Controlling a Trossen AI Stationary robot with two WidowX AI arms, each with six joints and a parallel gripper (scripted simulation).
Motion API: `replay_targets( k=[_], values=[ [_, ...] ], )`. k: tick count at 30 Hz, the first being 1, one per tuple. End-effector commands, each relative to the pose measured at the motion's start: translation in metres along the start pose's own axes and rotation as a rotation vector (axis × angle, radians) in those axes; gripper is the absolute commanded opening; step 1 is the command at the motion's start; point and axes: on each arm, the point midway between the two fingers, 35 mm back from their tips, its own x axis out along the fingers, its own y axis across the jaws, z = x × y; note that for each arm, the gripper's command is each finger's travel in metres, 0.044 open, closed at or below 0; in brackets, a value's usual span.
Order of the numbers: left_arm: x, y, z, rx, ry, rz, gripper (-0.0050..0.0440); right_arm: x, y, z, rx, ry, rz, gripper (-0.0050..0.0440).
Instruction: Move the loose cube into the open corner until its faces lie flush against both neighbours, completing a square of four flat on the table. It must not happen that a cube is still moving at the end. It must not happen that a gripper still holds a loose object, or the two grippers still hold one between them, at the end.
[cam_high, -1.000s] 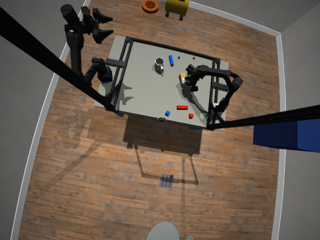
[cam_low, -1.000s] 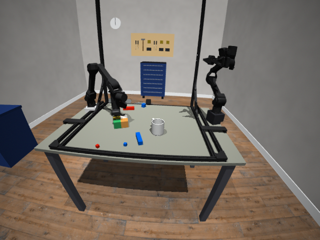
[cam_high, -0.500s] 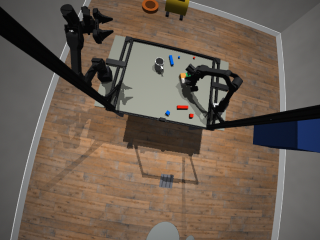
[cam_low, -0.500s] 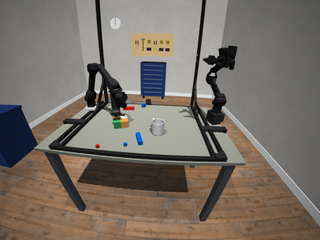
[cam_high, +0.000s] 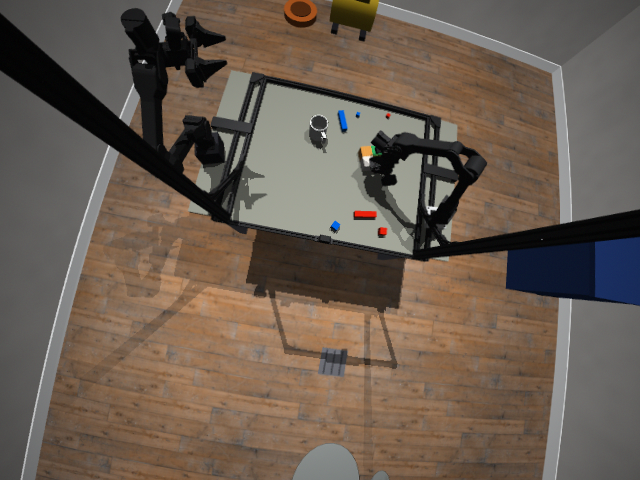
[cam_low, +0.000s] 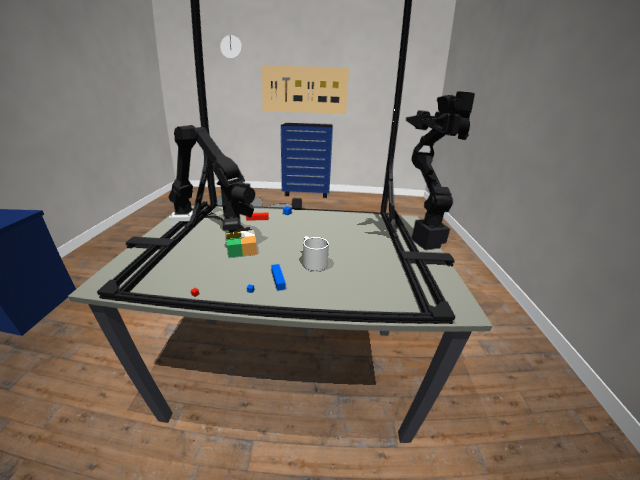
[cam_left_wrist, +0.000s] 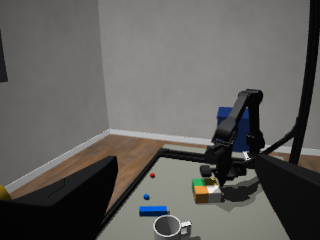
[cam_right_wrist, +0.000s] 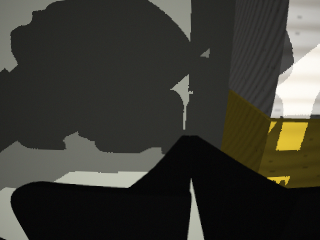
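Four cubes stand together in a two-by-two block: a green cube (cam_low: 234, 248) (cam_left_wrist: 198, 182) beside an orange cube (cam_high: 366, 150) (cam_low: 249, 246) (cam_left_wrist: 201, 194), with a yellow cube (cam_low: 233, 235) (cam_right_wrist: 294, 137) behind green and a white cube (cam_low: 248, 234) (cam_left_wrist: 214, 194) behind orange. In the right wrist view yellow and white look close together with sides nearly in line; the block's other joints are too small to judge. My right gripper (cam_right_wrist: 188, 143) is shut and empty, low beside the yellow cube; contact cannot be told. My left gripper (cam_high: 225, 50) (cam_low: 408, 119) (cam_left_wrist: 186, 162) is open and empty, high in the air.
A mug (cam_high: 318, 129) (cam_low: 315, 254) and a blue bar (cam_high: 342, 120) (cam_low: 278, 276) lie off the orange side. Small blue and red cubes lie near the table edges. A red bar (cam_high: 364, 214) lies on the white side, farther off. The black frame borders the table.
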Motion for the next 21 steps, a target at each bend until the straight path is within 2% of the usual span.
replay_targets(
  k=[1,8,11,14,18,21],
  values=[
    [0.0,-0.001,0.0,-0.004,0.001,-0.004,0.04,-0.003,0.017,0.002,0.0,-0.006,-0.006,0.0],
    [0.0,-0.001,0.0,-0.004,0.001,-0.004,0.04,-0.003,0.037,0.001,0.002,-0.006,-0.007,0.0],
    [0.0,-0.001,0.0,-0.004,0.001,-0.004,0.04,-0.003,0.038,0.0,0.002,-0.006,-0.007,0.0],
    [0.0,-0.001,0.0,-0.004,0.001,-0.004,0.04,-0.016,0.036,0.001,0.001,-0.004,-0.005,0.0],
    [0.0,-0.001,0.0,-0.004,0.001,-0.004,0.04,-0.05,0.035,0.0,-0.003,0.0,-0.001,0.0],
    [0.0,-0.001,0.0,-0.004,0.001,-0.004,0.04,-0.052,0.035,0.0,-0.004,0.001,0.0,0.0]
  ],
)
